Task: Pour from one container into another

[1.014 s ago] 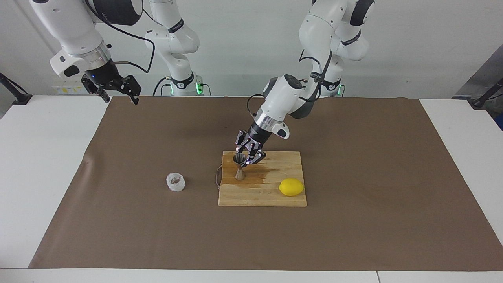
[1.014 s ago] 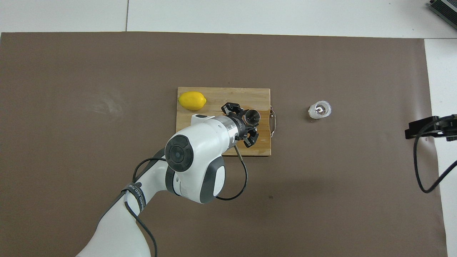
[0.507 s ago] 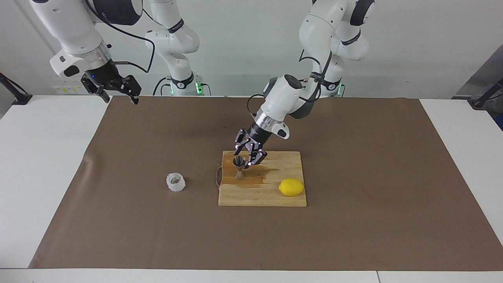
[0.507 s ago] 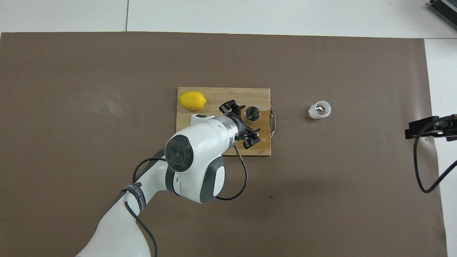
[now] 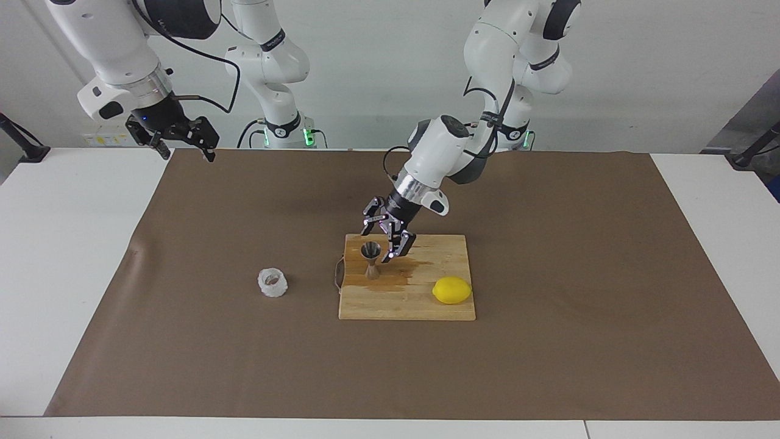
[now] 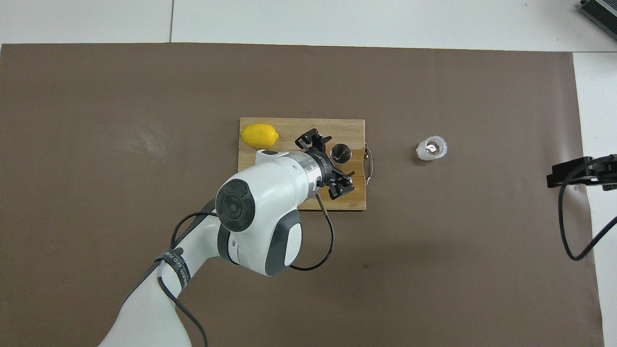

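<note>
Left tool (image 5: 379, 242) hangs released mid-frame, fingers spread, just above the upright steel jigger (image 5: 370, 260) on the cutting board (image 5: 420, 305). Glass cup (image 5: 272, 283) sits apart, lower left. Right tool (image 5: 183, 145) waits spread, upper left.

Bright, even light all over my table right now, coming from above, so shadows are soft and short. I see a faint smudge of shade under my left arm (image 5: 445, 152) on the brown mat (image 5: 548, 305), and a small dark rim beside the cutting board (image 5: 420, 305). The lemon (image 5: 452, 290) shows a mild highlight, the steel jigger (image 5: 371, 259) glints a little, and the glass cup (image 5: 272, 283) gleams white in the overhead view. A pale sheen streaks the mat (image 6: 140, 142) toward my left arm's end. Both views are sharp; no motion blur. Straight edges stay nearly straight.
</note>
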You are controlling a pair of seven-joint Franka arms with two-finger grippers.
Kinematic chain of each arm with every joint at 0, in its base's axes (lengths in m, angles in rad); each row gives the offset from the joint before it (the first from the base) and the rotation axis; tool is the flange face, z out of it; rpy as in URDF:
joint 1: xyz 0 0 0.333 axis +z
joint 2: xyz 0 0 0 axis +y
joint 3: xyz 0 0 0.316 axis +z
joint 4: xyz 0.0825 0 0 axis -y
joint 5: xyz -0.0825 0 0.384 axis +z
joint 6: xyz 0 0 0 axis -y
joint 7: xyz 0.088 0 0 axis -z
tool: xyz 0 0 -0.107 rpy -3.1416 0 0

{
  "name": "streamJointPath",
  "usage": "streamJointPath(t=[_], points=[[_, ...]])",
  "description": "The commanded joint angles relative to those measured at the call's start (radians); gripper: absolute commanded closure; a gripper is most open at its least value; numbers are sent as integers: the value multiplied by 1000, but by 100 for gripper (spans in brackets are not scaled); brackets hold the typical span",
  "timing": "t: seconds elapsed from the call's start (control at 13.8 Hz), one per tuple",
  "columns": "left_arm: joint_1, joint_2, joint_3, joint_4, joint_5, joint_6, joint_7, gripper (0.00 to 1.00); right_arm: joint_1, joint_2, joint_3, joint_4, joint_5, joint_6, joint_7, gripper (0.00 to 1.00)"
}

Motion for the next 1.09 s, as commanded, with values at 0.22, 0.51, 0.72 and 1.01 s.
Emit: streamJointPath(t=[0.22, 0.51, 0.72, 1.01], points=[[97, -76, 18, 97, 150, -286, 35, 0, -4, -4, -2, 2, 19, -3, 11, 0], [166, -85, 18, 182, 193, -445, 149, 0, -4, -4, -2, 2, 19, -3, 11, 0], [203, -98, 20, 218, 193, -568, 406, 0, -4, -4, -2, 2, 19, -3, 11, 0], [256, -138, 21, 223, 194, -663, 757, 0, -4, -4, -2, 2, 19, -3, 11, 0]])
